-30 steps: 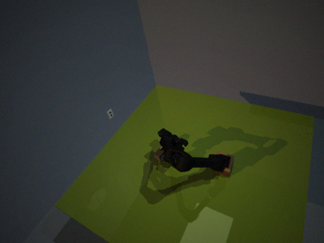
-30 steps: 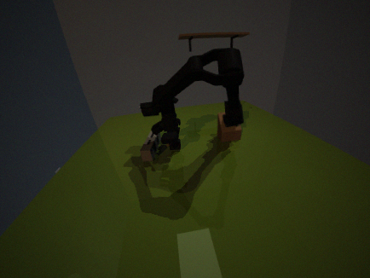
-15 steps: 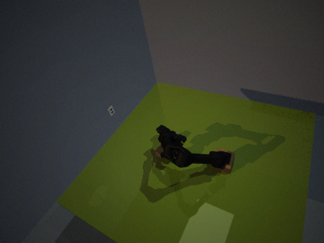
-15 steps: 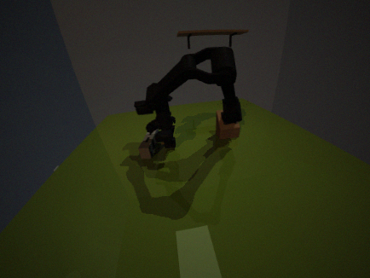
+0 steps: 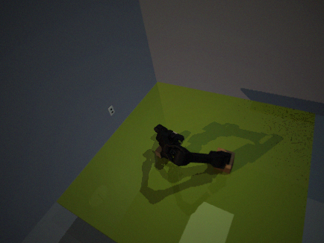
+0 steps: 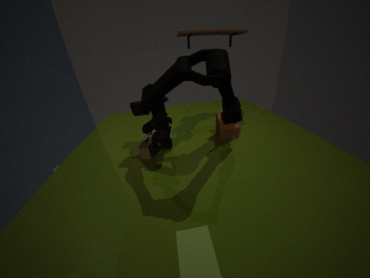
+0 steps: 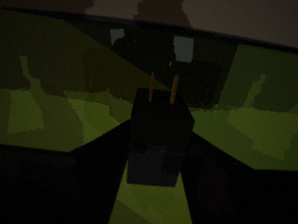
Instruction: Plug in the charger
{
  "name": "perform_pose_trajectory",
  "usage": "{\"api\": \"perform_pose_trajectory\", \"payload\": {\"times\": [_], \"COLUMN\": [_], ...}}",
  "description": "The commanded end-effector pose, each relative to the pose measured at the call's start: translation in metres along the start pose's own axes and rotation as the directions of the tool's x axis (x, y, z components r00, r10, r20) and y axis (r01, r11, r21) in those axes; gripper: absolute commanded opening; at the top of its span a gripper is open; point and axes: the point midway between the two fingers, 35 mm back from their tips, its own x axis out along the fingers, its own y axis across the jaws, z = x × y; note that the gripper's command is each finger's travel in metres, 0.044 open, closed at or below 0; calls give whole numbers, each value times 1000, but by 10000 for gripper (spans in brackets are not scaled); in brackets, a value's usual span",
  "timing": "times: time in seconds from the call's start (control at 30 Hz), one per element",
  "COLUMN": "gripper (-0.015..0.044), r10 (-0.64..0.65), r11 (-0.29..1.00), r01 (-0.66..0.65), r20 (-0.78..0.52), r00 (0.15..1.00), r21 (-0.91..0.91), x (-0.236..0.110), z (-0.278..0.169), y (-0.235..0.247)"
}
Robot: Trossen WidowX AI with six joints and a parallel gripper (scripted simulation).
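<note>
Beneath me spreads the wide, flat green tabletop [image 5: 261, 179], dim and crossed by my own shadows. My black jointed arm [image 6: 200, 72] arches up from its tan block pedestal [image 6: 232, 133] and bends down to the brown, box-shaped power strip [image 6: 145, 150], which lies low on the tabletop just beside my wrist; its outlets are too dark to make out from outside.

My claw [image 7: 159, 150] is pinching the dark, blocky two-prong charger [image 7: 161, 135] by its two flat sides, near the rear of the body, so the two thin copper-coloured prongs [image 7: 173, 90] stick out free ahead of me. In the wrist view they point toward two pale square patches further off, well apart from the prong tips; whether those are the outlets I cannot tell.

I judge the charger a light, rigid plastic lump that will not give under my grip, though its smooth sides could slip or twist if the shutter resists. The prongs are the delicate part. Holding the body squarely, far back from them, seems right for a straight, even push.
</note>
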Motion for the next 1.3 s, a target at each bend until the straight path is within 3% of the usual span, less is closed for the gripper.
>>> {"api": "perform_pose_trajectory", "payload": {"times": [0.0,1.27], "gripper": [0,0], "r10": [6,6], "r11": [1000,1000], "r01": [-6,-6], "r20": [-5,-5], "r00": [1000,1000], "r21": [9,5], "x": [2,2], "z": [4,16], "y": [0,0]}}
